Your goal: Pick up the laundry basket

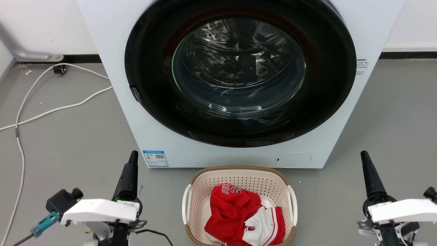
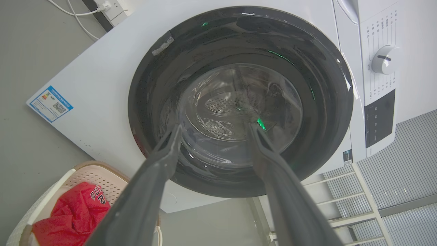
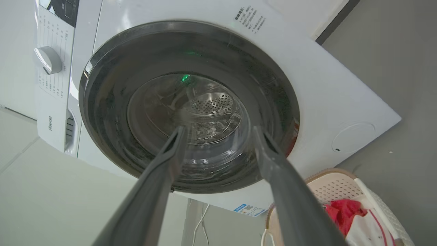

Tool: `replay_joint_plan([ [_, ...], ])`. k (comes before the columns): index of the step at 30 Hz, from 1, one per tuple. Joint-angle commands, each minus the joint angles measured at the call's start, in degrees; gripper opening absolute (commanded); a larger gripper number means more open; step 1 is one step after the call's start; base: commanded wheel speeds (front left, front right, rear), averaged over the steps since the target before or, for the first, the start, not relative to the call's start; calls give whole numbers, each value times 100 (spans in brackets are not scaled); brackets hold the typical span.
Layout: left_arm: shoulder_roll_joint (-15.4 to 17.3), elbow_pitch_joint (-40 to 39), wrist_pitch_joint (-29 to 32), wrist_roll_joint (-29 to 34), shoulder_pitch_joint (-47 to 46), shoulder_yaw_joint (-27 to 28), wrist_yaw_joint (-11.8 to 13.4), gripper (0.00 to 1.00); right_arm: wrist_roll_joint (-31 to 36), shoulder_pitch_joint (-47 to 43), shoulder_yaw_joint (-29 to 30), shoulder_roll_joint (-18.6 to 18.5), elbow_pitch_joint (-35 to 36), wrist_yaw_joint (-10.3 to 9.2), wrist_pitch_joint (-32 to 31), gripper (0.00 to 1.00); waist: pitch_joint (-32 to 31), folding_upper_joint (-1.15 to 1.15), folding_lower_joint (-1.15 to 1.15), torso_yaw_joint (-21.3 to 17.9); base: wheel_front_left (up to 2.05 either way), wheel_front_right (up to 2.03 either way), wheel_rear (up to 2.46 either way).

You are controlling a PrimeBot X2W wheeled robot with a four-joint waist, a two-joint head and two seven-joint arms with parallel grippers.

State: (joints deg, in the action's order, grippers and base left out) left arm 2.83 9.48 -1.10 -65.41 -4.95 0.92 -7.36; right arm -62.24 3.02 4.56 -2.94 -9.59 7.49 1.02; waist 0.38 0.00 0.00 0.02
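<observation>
The laundry basket (image 1: 245, 181) is cream, perforated, with a brown rim and white side handles (image 1: 186, 205). It stands on the grey floor just in front of the washer, at the bottom centre of the head view. A red and white garment (image 1: 239, 212) lies inside it. My left gripper (image 1: 133, 156) hangs left of the basket and my right gripper (image 1: 364, 156) right of it, both apart from it. In the left wrist view the left gripper (image 2: 215, 127) is open and empty, the basket (image 2: 99, 174) at lower left. The right gripper (image 3: 219, 130) is open too, the basket (image 3: 336, 186) at lower right.
The white washer (image 1: 112, 85) with its shut round glass door (image 1: 239, 68) rises directly behind the basket. A white cable (image 1: 51, 111) runs over the floor at the left. A pale metal rack (image 2: 358, 191) stands beside the washer. Bare floor lies on both sides of the basket.
</observation>
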Motion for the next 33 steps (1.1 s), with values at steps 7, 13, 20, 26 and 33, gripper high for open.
replay_joint_plan([
  [7,13,-103,-182,905,-157,-102,-10,100,1093,-21,-65,-5,211,0,188,100,3,0,0,1,0,0,0],
  [13,11,-116,-301,1511,-172,-169,-11,100,1812,-56,-72,-4,248,0,284,100,3,0,0,5,0,0,0],
  [20,12,-82,-435,2233,-189,-236,37,100,2512,-100,-96,-3,353,0,343,100,6,0,0,0,0,0,0],
  [26,22,-22,-537,2747,-238,-299,83,100,3018,-136,-127,-2,438,0,376,100,17,0,0,-2,0,0,0],
  [33,61,22,-651,3239,-305,-326,110,100,3602,-131,-133,0,531,0,418,100,30,0,0,-13,0,0,0],
])
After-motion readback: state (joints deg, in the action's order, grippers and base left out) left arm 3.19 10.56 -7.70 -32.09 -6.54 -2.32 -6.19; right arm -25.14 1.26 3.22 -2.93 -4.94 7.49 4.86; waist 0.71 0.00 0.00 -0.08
